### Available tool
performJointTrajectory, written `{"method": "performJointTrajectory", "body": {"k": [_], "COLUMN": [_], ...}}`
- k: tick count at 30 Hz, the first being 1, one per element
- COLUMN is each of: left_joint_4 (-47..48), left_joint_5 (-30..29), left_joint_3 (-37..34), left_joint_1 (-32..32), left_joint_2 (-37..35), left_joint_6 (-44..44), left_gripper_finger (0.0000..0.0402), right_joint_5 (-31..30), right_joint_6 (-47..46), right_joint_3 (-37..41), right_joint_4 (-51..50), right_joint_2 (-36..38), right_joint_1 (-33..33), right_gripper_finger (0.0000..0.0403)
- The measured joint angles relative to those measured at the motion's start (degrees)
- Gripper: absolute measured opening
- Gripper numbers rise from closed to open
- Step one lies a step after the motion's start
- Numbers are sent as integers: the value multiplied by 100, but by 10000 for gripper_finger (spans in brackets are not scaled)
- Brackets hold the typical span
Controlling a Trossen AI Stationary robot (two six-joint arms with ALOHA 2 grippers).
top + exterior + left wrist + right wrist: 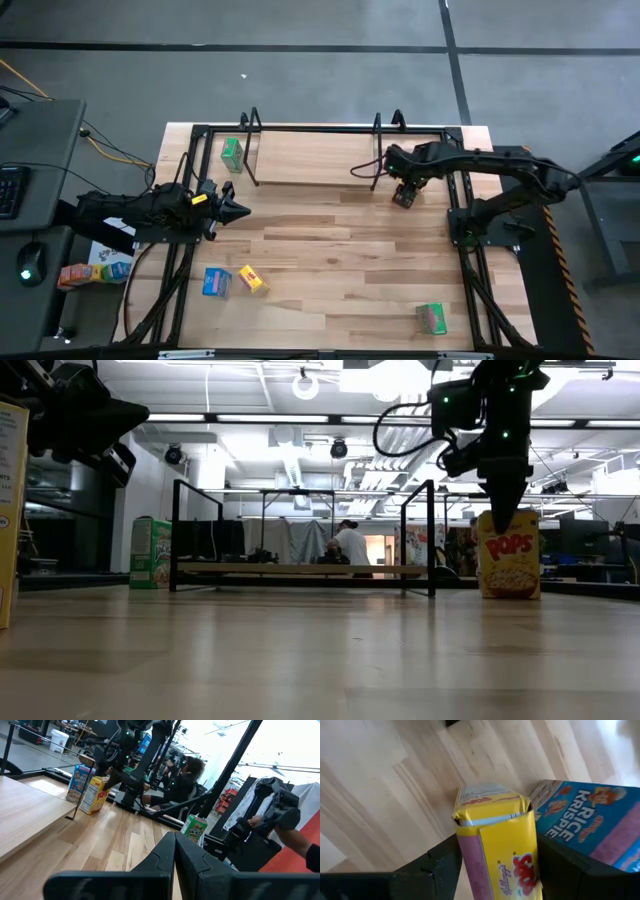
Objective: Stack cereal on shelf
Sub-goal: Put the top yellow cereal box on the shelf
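Observation:
My right gripper (403,192) hangs over the table just off the shelf's (310,155) right end, part open around an upright yellow cereal box (508,565). A blue box (585,817) stands right beside the yellow one. One green box (232,152) stands by the shelf's left upright. Another blue box (215,282) and yellow box (252,280) lie near the table's near-left part, and a second green box (431,318) sits near-right. My left gripper (235,210) is shut and touches nothing, hovering over the table's left side. My right gripper does not yet grip the yellow box; its upper end (492,820) is between the two fingers (440,865), by opposite side faces. The fingers come from above, pointing down. The box is upright, and in the low view its bottom (510,594) is level with the tabletop.
The shelf's black wire uprights (432,535) stand close to the upright yellow box. The black table frame (455,190) runs along the right edge under my right arm. People and equipment show in the room beyond (350,545). Bare wood lies in the table's middle (330,250).

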State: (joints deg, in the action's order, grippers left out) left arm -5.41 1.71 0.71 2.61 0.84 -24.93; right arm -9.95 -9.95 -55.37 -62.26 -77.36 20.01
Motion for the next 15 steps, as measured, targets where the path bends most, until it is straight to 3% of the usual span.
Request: {"method": "performJointTrajectory", "body": {"k": [7, 15], "left_joint_4": [2, 1], "left_joint_5": [-2, 0], "left_joint_3": [-2, -1], "left_joint_1": [0, 0], "left_joint_2": [0, 0], "left_joint_6": [2, 2], "left_gripper_finger": [1, 1], "right_joint_5": [8, 57], "right_joint_6": [143, 229], "right_joint_3": [0, 0], "right_joint_4": [-241, -307], "right_joint_2": [-24, -22], "right_joint_1": [0, 0], "right_gripper_finger": [206, 140]}}
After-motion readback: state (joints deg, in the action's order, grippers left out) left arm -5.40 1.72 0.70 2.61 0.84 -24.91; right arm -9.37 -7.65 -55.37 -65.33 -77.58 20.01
